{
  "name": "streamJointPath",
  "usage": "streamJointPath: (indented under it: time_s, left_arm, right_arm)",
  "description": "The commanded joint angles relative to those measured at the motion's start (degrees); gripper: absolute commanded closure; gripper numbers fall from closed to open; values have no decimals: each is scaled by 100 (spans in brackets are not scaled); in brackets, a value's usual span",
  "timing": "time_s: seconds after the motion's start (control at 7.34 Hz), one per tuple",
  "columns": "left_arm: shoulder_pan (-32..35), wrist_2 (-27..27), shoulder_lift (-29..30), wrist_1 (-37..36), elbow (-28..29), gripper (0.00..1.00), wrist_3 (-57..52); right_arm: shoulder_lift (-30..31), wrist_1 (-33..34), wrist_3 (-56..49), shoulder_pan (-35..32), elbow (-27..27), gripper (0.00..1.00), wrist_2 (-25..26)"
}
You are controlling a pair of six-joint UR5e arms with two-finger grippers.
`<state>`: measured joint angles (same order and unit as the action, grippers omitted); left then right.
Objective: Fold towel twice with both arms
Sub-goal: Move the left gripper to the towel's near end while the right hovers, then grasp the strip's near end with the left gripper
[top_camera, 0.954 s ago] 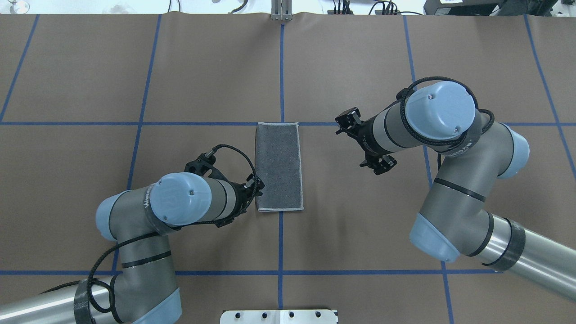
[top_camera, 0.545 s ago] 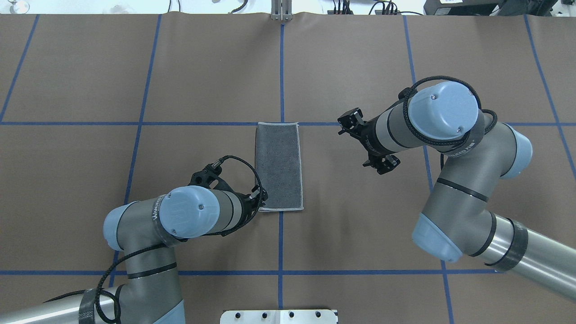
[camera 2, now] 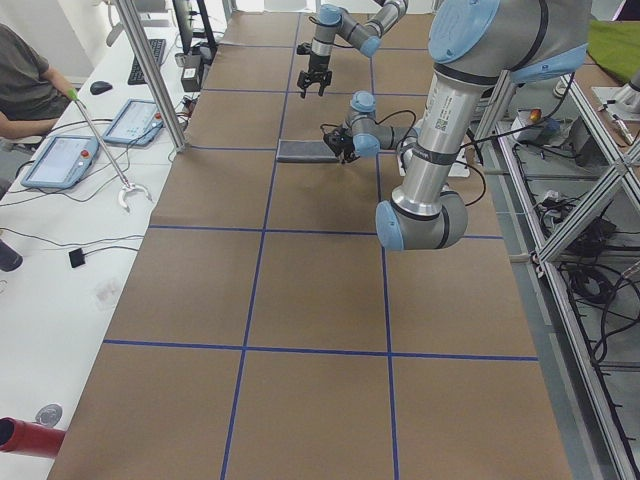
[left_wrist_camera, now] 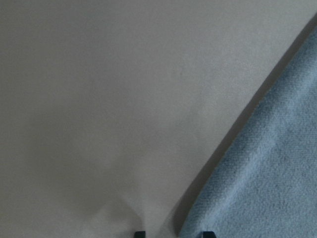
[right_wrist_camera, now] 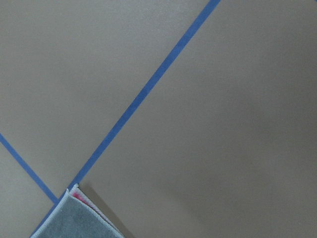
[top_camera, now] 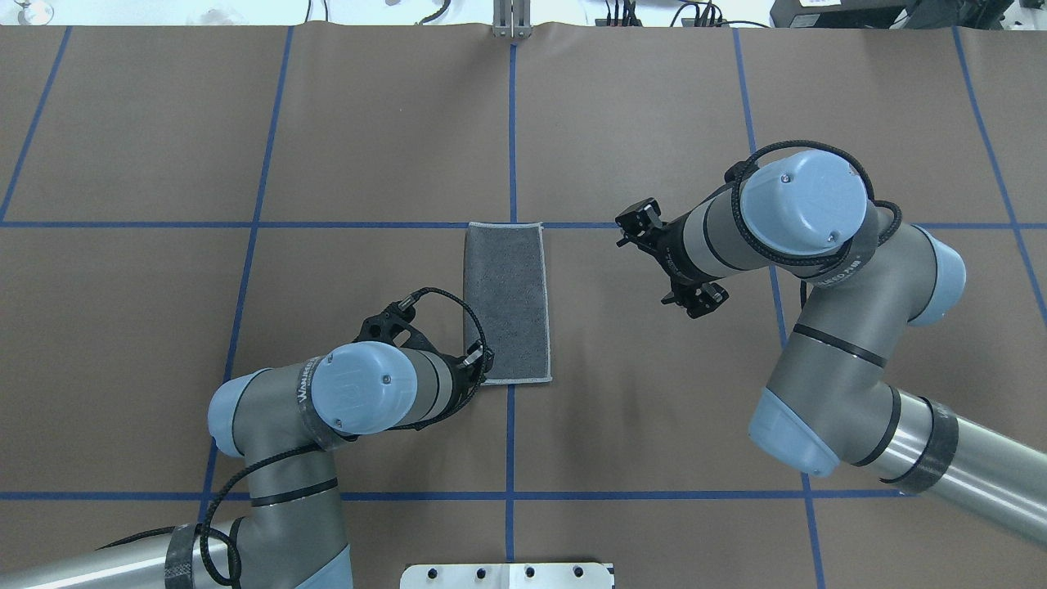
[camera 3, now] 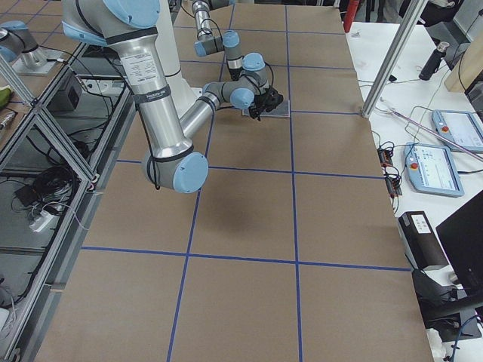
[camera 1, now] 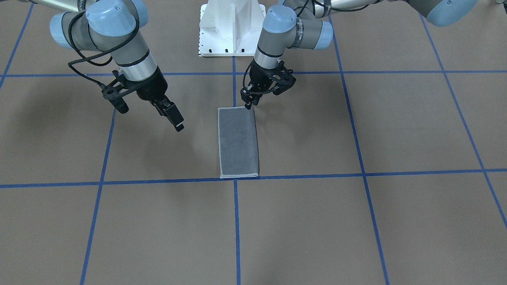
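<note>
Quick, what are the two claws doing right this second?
Left gripper: open, with its fingertips on either side of the towel corner.
Right gripper: holds nothing, off to the towel's side; wide open.

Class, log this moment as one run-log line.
towel: folded once, grey up | left gripper: open at corner | right gripper: clear of towel
</note>
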<state>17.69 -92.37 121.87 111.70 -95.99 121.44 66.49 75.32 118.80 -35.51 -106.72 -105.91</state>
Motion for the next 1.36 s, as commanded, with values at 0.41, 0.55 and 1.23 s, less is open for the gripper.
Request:
streamJointPath:
  time_s: [0.41, 0.55, 1.23]
  left_arm:
    - [50, 17, 29, 1, -68, 100, -15]
    - [59, 0, 29, -7, -199, 100, -15]
    - [120, -9, 99, -148, -482, 100, -6]
  right_arm:
    - [-5, 1, -6, 1, 2, 0, 0]
    - [-5, 1, 2, 1, 10, 0, 9]
    - [4, 1, -6, -78, 11, 0, 0]
